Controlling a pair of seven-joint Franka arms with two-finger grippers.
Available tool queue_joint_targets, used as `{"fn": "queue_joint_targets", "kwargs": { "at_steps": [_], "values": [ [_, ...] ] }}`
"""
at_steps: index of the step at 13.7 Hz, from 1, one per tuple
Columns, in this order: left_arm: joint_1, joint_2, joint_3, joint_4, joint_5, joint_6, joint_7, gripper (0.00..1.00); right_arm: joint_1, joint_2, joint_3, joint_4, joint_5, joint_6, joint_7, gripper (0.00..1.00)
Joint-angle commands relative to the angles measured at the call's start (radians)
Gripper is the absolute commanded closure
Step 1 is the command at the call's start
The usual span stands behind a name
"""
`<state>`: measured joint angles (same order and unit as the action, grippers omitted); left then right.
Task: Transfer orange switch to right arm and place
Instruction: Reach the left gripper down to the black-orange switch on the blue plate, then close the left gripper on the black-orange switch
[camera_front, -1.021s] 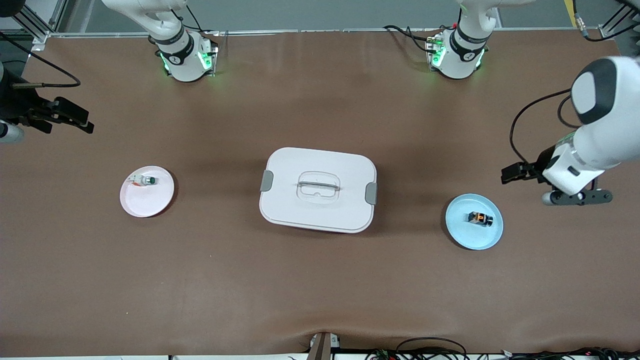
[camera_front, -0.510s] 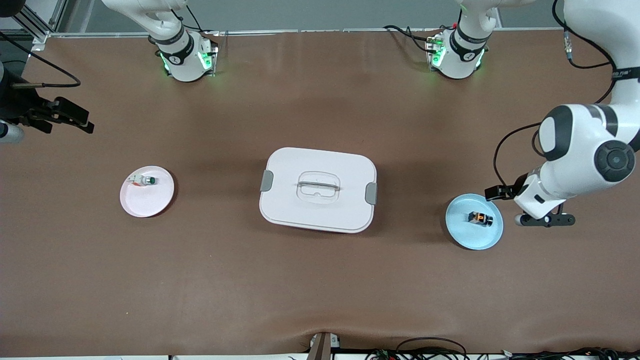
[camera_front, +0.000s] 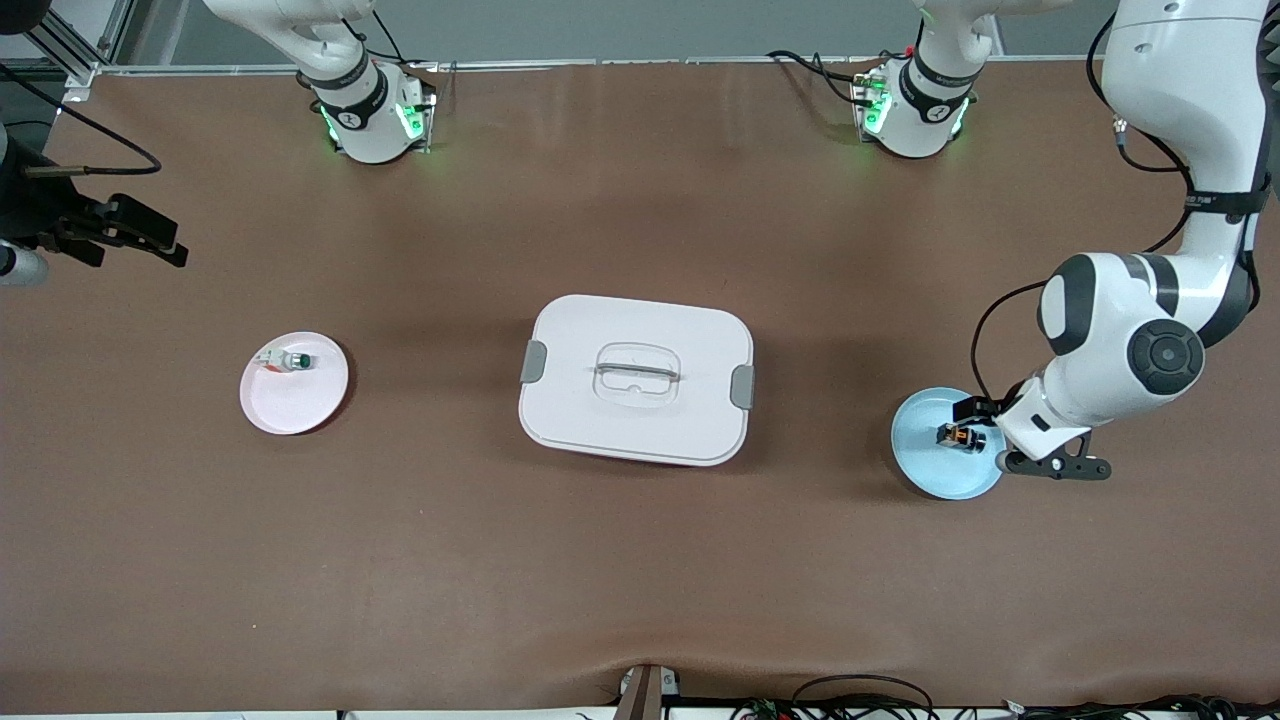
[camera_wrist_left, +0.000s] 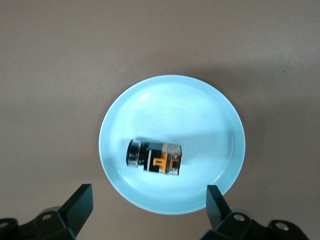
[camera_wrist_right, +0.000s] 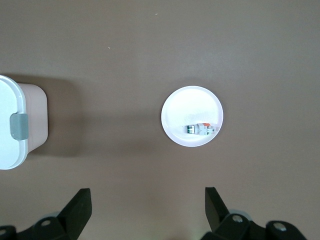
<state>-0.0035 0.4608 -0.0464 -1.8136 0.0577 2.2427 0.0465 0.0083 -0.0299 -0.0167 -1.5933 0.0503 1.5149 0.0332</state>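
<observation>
The orange switch (camera_wrist_left: 154, 159) lay on its side in a light blue plate (camera_wrist_left: 210, 110) on the brown table (camera_wrist_left: 50, 60). The left end effector (camera_wrist_left: 149, 210) hung above it, its two fingers (camera_wrist_left: 80, 205) wide apart

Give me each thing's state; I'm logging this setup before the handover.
Orange switch: lying on its side in the blue plate, not held.
White box: lid on.
Left claw: open, over the blue plate.
Right claw: open, waiting, holding nothing.
</observation>
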Motion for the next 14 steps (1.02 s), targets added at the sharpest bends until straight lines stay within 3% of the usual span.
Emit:
{"fn": "queue_joint_targets", "kwargs": {
  "at_steps": [1,14],
  "values": [
    [0.000,0.044,-0.001,0.014,0.019,0.057,0.068,0.00,-0.016,-0.021,0.011,-0.019,-0.001,0.002,0.013,0.00],
    [0.014,0.134,-0.012,0.005,0.004,0.124,0.096,0.00,-0.016,-0.019,0.012,-0.017,-0.001,0.002,0.013,0.00]
  ]
}}
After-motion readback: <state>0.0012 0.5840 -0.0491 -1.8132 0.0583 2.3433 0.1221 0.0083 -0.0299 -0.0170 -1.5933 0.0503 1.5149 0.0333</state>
